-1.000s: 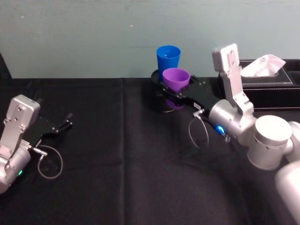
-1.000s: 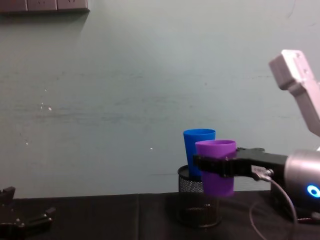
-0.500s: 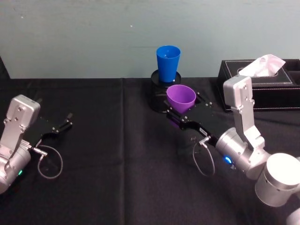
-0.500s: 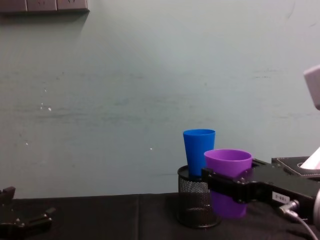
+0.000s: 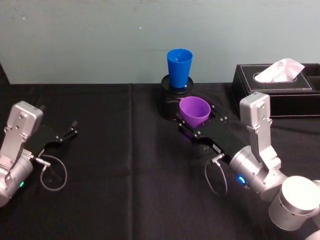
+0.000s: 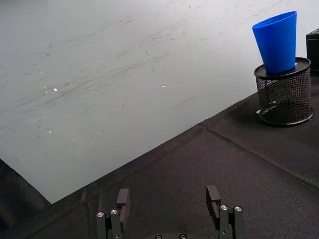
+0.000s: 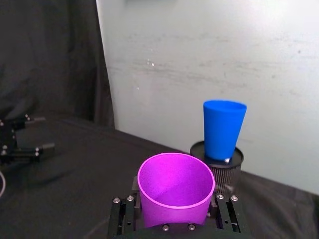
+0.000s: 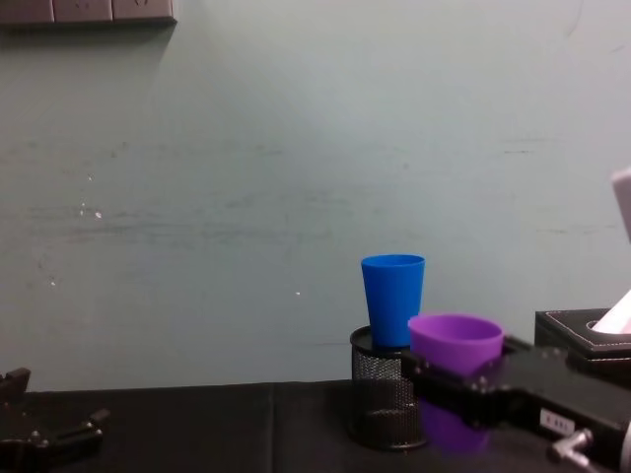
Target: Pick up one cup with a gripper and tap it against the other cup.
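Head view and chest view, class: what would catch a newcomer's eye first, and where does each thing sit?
The purple cup, held upright in the right pincer just above the black tablecloth, stands out near the middle. Behind it, the bright blue cup stands on an upturned black mesh pot against the pale wall. The left pincer rests open at the far left.

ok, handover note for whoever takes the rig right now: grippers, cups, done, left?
Right gripper: shut on the purple cup, holding it upright, low over the table in front of the mesh pot.
Left gripper: open, parked at the table's left side.
Blue cup: upright on top of the mesh pot, apart from the purple cup.
Done: purple cup is picked up. Whether a tap has happened cannot be told from this moment.
Left: if not tapped, bring the purple cup up against the blue one.
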`<state>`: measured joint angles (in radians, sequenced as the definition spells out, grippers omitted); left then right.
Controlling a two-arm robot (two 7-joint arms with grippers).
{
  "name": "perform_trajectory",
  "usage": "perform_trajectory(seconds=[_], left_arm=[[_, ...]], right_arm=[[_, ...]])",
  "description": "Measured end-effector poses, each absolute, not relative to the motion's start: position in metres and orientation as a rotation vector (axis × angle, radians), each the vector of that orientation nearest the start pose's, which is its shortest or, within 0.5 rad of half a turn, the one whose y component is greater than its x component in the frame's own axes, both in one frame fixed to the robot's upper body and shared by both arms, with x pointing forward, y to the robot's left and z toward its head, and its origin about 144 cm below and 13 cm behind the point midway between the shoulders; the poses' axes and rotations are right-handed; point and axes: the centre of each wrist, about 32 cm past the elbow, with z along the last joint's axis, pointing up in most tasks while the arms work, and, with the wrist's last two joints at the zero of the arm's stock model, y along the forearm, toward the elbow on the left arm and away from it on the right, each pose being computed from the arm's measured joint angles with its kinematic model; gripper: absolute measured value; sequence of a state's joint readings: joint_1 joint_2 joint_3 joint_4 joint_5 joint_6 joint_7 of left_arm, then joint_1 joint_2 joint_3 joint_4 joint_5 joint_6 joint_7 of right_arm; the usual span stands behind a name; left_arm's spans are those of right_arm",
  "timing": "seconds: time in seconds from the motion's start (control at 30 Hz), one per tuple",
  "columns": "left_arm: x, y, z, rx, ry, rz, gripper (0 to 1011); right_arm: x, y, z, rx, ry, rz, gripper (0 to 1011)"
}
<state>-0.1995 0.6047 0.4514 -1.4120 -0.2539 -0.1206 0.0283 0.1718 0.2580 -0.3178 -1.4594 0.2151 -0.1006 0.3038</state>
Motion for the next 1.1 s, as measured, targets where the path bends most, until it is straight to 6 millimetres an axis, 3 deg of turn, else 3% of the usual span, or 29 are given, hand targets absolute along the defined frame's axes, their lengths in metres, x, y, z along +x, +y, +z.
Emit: perform_trajectory(seconds=[0.47,0.9,1.1], left_arm=[[0.489,0.31,1.14,0.304,-0.285,1.248,1000],[0.489,0.31,1.14,0.304,-0.285,1.248,1000],[0.489,0.31,1.14,0.304,-0.285,1.248,1000]], right_arm=[[0.496,-0.205,1.096,-0.06,-0.086,-1.004,735],[0.497,-0.202,1.085,-0.066,-0.068,-1.003,735],[0.496,-0.202,1.087,-0.047,-0.059,-1.011,863]])
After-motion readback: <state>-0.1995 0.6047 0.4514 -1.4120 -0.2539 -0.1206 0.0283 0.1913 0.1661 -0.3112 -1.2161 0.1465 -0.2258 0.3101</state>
